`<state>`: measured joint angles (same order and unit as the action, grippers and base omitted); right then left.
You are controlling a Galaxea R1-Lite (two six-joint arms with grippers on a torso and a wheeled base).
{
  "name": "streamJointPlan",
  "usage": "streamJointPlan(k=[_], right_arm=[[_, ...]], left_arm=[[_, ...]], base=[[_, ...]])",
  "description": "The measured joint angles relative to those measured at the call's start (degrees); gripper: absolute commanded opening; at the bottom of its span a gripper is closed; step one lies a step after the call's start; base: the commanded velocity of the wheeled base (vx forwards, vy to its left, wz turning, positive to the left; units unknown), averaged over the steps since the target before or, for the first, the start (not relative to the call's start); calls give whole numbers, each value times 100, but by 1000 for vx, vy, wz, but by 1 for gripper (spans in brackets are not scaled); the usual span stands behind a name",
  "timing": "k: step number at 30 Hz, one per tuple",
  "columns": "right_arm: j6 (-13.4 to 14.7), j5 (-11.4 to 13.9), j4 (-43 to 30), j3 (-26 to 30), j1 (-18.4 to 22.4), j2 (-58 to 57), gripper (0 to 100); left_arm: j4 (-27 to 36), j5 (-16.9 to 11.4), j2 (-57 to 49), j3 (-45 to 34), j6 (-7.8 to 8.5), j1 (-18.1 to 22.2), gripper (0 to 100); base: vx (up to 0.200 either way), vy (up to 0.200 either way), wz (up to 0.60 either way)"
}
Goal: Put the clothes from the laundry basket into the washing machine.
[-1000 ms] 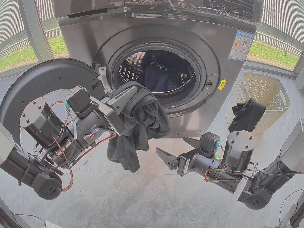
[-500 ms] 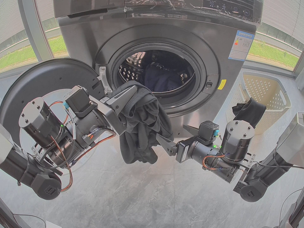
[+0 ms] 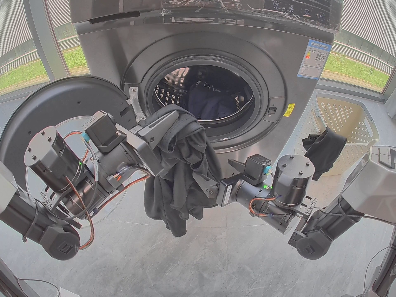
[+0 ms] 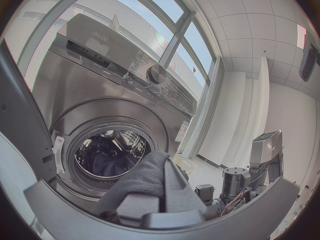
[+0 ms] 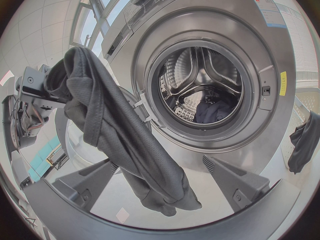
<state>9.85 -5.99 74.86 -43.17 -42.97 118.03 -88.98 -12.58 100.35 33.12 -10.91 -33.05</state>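
My left gripper [image 3: 174,119] is shut on a dark grey garment [image 3: 181,174], held just in front of the lower left of the washing machine's [image 3: 247,42] open drum mouth [image 3: 206,91]. The garment [image 5: 116,124] hangs down from the left gripper [image 4: 165,162]. My right gripper [image 3: 212,170] is open at the garment's lower part, one finger on each side of the cloth [image 5: 156,160]. Dark blue clothes [image 3: 210,100] lie inside the drum [image 5: 213,112]. The laundry basket [image 3: 350,120] stands to the machine's right with a black garment [image 3: 324,149] draped over its rim.
The round machine door [image 3: 53,104] is swung wide open to the left, behind my left arm. Grey tiled floor [image 3: 198,260] lies in front of the machine. Windows run behind and beside it.
My right gripper has moved left and forward from the floor area to the hanging grey garment. The garment's lower part has swung and shifted. The left arm has barely moved.
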Motion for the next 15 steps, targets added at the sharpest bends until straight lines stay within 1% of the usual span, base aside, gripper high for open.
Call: streamJointPlan(k=[5, 11, 12, 15], right_arm=[[5, 0, 24, -302, 52, 212, 100], [-4, 0, 284, -633, 78, 490, 100], [-2, 2, 290, -667, 80, 523, 0], [5, 0, 345, -728, 85, 581, 0]], left_arm=[[0, 0, -27, -16, 0, -5, 0], [0, -9, -61, -24, -4, -2, 0], [0, -9, -66, -27, -4, -2, 0], [0, -6, -68, -24, -4, 1, 0]], base=[[0, 0, 0], [0, 0, 0], [0, 0, 0], [0, 0, 0]])
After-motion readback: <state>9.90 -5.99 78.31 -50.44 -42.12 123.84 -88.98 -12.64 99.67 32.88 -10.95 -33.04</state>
